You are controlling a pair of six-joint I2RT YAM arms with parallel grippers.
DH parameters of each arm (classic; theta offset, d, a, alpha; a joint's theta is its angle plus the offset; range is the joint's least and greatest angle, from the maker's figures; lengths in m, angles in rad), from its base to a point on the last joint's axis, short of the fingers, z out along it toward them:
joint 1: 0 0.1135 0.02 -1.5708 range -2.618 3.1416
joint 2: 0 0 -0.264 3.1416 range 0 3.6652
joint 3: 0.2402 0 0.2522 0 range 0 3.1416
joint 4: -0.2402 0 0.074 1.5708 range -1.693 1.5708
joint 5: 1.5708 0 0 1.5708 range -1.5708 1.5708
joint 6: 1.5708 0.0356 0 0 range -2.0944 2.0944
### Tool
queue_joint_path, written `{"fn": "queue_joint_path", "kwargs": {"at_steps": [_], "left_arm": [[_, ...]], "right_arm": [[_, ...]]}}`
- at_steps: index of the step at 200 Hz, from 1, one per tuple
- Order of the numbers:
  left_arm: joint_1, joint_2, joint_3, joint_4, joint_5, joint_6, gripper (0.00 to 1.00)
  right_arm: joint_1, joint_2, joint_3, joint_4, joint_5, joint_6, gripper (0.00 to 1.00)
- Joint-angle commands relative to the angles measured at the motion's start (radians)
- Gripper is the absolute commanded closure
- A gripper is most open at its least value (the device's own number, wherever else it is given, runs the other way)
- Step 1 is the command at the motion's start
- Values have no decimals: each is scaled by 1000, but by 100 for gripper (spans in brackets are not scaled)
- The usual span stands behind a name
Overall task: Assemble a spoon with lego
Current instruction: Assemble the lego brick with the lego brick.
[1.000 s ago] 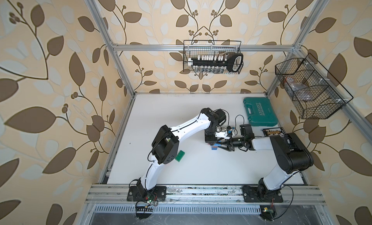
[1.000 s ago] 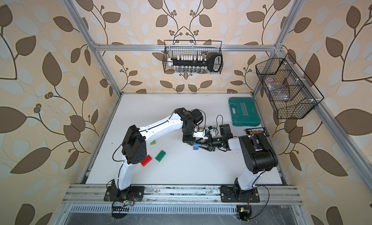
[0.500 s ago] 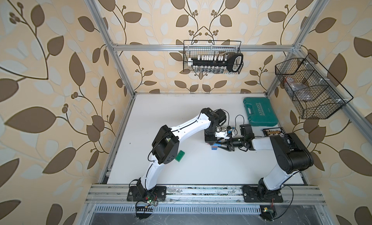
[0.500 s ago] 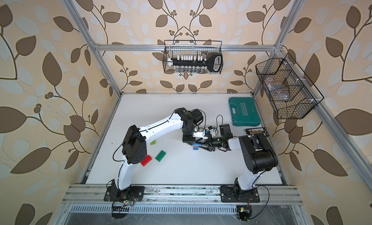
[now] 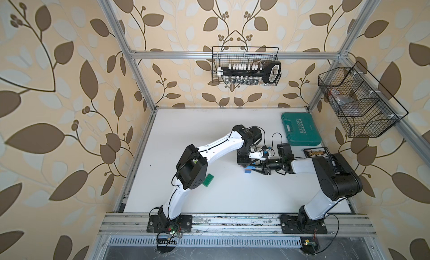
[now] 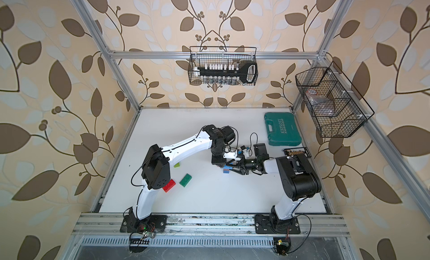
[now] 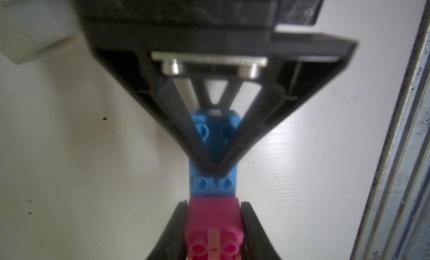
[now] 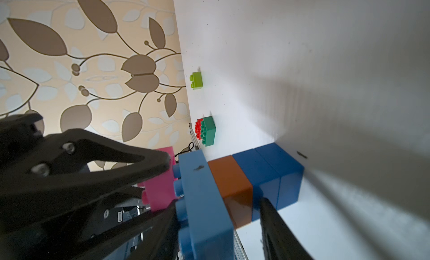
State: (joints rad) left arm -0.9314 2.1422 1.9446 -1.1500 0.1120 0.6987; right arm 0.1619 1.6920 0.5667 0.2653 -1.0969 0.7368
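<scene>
Nothing moved; only wrist views show pink brick (image 7: 213,220).

A brick stack (image 8: 232,189) was observed standing on the white table (image 8: 302,61): two blue bricks (image 8: 267,175), a brown-orange brick (image 8: 230,182), a longer light-blue brick (image 8: 204,200) and a pink brick (image 8: 158,177), the last pinched between the tips of the left gripper (image 8: 169,184). One narrow finger (image 8: 277,226) of the right gripper (image 8: 218,200) was noted in front of the blue bricks; whether the stack was clamped could not be determined. Well apart, a lime brick (image 8: 196,80) was recorded alone, and a green brick (image 8: 209,130) was found just beside a red brick (image 8: 198,128) partly hidden by it.
</scene>
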Motion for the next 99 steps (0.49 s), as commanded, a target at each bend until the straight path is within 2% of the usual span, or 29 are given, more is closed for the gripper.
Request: {"fn": "queue_joint_path", "kwargs": {"at_steps": [1,65,99], "left_arm": [[-10,12,-1,-12,40,-4,100],[-21,19,-39,-25,-14,13,100],[-24,27,-31,-9,7,1,100]], "right_arm": [[4,25,7,-43,25,-15,47],[5,27,9,-45,27,-15,47],[6,29,9,-48,27,-17,48]]}}
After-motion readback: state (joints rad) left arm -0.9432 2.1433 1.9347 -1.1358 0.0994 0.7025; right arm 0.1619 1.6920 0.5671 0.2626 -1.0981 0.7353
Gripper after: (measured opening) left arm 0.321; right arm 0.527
